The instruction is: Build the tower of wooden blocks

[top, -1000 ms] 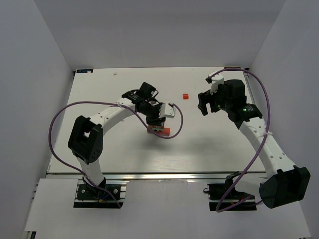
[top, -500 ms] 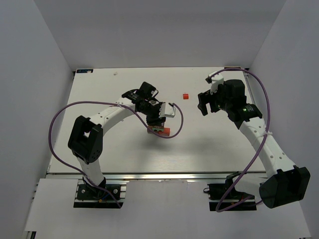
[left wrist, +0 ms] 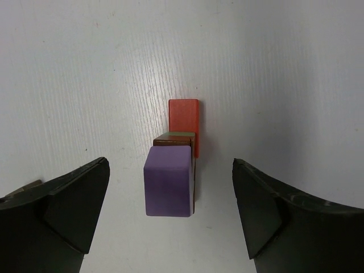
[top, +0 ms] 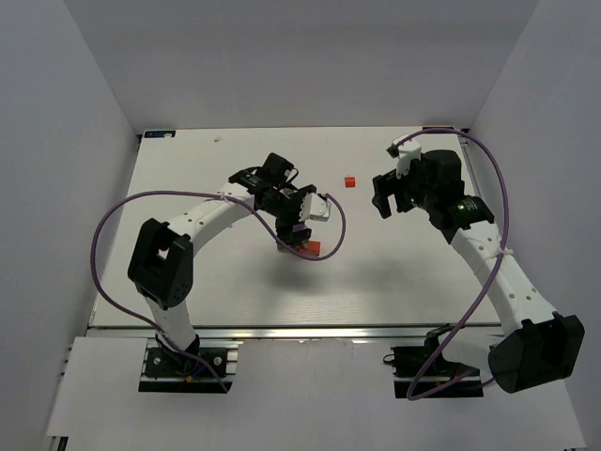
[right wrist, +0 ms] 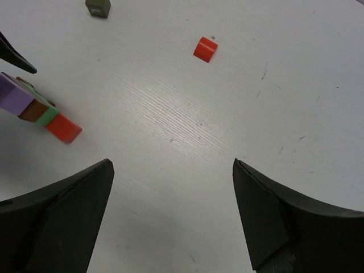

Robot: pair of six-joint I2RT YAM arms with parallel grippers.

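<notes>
No legible text or markings

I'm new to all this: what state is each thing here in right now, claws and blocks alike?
Small wood block tower: standing, lilac block on top, unheld.
Left gripper: open, straddling the tower, touching nothing.
Right gripper: open, empty.
Loose red wooden cube: lying alone, untouched.
Dark grey wooden block: lying apart, cut by the picture edge.

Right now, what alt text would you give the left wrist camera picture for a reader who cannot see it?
A small tower, a lilac block over a brown piece and a red bar, stands on a white table. The left pincer is open, its dark fingers on either side, touching nothing.
</notes>
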